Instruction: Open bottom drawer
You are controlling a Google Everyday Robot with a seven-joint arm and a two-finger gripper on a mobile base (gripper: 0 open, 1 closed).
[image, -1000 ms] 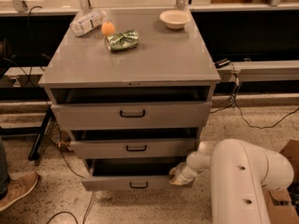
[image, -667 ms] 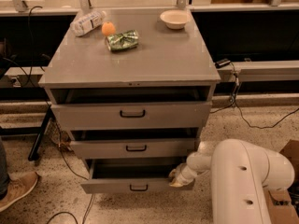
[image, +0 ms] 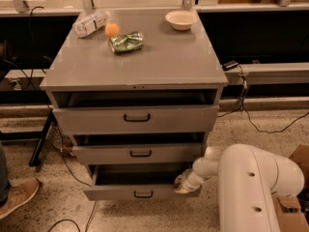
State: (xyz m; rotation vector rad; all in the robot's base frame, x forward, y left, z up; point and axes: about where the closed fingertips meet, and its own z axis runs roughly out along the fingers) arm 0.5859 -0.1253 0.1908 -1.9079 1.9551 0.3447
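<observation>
The grey cabinet (image: pixel 135 62) has three drawers. The bottom drawer (image: pixel 116 192) has the shortest front and a small black bar handle (image: pixel 143 194); it stands pulled out, with a dark gap above its front. My gripper (image: pixel 182 184) is at the right end of this drawer's front, at its top edge, at the end of my white arm (image: pixel 251 187). The middle drawer (image: pixel 140 153) and top drawer (image: pixel 136 118) also stand slightly out.
On the cabinet top lie a plastic bottle (image: pixel 90 23), an orange (image: pixel 112 29), a green bag (image: pixel 126 41) and a white bowl (image: pixel 180 19). A person's shoe (image: pixel 17 196) is at the left on the floor. A cardboard box (image: pixel 292 197) sits at the right. Cables run along the floor.
My gripper has closed at the right end of the bottom drawer's front.
</observation>
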